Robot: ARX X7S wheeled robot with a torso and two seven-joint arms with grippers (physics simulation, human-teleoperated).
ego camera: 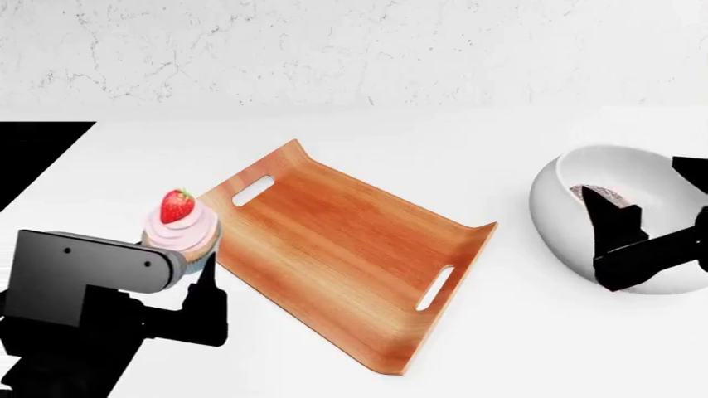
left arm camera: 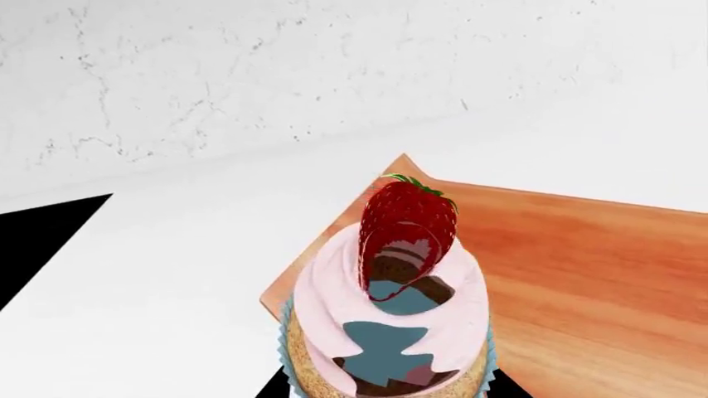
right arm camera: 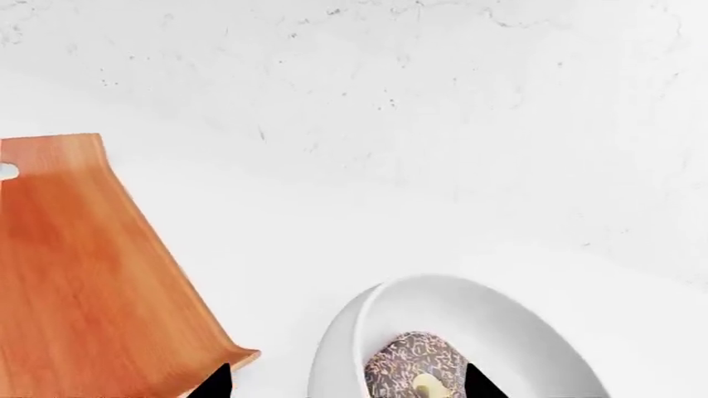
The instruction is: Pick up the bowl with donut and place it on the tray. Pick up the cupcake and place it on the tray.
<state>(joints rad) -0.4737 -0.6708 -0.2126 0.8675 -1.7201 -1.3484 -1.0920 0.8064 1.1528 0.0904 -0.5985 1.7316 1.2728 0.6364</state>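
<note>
My left gripper [ego camera: 191,255] is shut on the cupcake [ego camera: 181,227], which has a light-blue wrapper, pink frosting and a strawberry. It holds the cupcake upright just off the left edge of the orange-brown wooden tray [ego camera: 332,240]. In the left wrist view the cupcake [left arm camera: 387,290] fills the gripper [left arm camera: 385,390], with the tray [left arm camera: 598,274] behind it. The white bowl [ego camera: 559,217] with the sprinkled donut [ego camera: 589,193] sits right of the tray. My right gripper [right arm camera: 348,385] is open. One finger is outside the bowl [right arm camera: 520,332] and one inside, with the bowl's wall and the donut [right arm camera: 415,365] between them. It also shows in the head view [ego camera: 647,207].
Everything rests on a white tabletop [ego camera: 465,157] against a white speckled wall. The table's left edge borders a black void [ego camera: 33,157]. The tray's right corner [right arm camera: 78,274] lies close to the bowl. My left arm's grey housing [ego camera: 94,265] fills the lower left.
</note>
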